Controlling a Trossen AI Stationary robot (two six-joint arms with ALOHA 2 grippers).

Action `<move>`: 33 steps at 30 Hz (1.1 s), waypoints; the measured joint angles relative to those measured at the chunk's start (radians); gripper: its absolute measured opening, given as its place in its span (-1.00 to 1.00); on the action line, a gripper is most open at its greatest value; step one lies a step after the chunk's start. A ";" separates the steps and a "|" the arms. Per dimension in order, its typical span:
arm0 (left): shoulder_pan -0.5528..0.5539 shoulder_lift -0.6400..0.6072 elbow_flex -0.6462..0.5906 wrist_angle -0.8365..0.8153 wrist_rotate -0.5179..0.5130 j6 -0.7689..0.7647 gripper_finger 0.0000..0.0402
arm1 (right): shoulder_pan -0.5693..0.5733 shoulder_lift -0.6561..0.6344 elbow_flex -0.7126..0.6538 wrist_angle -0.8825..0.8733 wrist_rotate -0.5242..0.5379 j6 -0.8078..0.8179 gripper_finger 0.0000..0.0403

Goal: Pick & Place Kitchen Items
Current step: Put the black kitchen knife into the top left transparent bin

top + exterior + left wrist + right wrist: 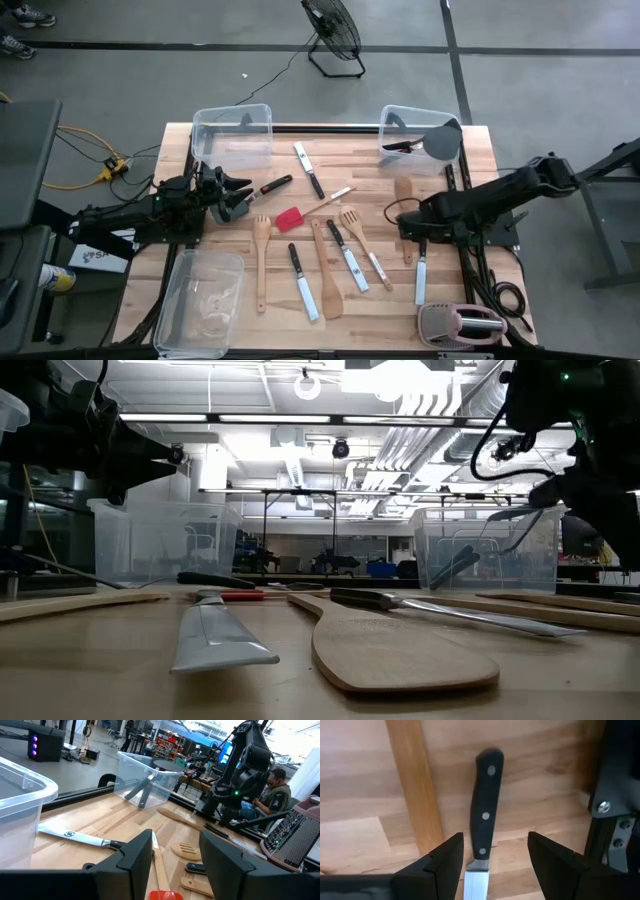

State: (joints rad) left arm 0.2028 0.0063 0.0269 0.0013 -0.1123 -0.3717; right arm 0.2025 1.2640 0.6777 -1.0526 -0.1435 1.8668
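High view shows me the table (pixel 230 190), then my right gripper (pixel 420 238) poised jaws apart and empty over the black-handled knife (pixel 485 805) on the right side. I judge this the reach step; next I lower and close on the handle. Left gripper (pixel 237 197) waits open at left.

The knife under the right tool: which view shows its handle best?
The right wrist view: the knife fills the middle, black riveted handle lying between the open right tool fingers, untouched. The high view shows its blade but small, the handle mostly hidden under the gripper and arm. In the low and left wrist views I cannot pick it out.
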 joint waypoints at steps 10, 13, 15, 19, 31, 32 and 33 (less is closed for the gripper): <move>0.000 0.000 0.000 0.000 0.000 0.000 -0.19 | 0.036 0.066 0.000 0.017 -0.043 0.031 0.06; 0.000 0.000 0.000 0.000 0.000 0.000 -0.19 | 0.051 0.066 0.000 0.025 -0.043 0.061 0.06; 0.000 0.000 0.000 0.000 0.000 0.000 -0.19 | 0.064 0.066 0.000 0.025 -0.043 0.078 0.06; 0.000 0.000 0.000 0.000 0.000 0.000 -0.19 | 0.087 0.066 0.000 0.048 -0.038 0.107 0.06; 0.000 0.000 0.000 0.000 0.000 0.000 -0.19 | 0.099 0.066 -0.081 0.177 -0.026 0.145 0.06; 0.000 0.000 0.000 0.000 0.000 0.000 -0.19 | 0.099 0.066 -0.086 0.186 -0.024 0.145 0.06; 0.000 0.000 0.000 0.000 0.000 0.000 -0.19 | 0.099 0.066 -0.092 0.192 -0.023 0.145 0.05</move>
State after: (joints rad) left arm 0.2024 0.0060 0.0269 0.0013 -0.1121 -0.3717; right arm 0.3012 1.3304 0.5860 -0.8607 -0.1663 2.0123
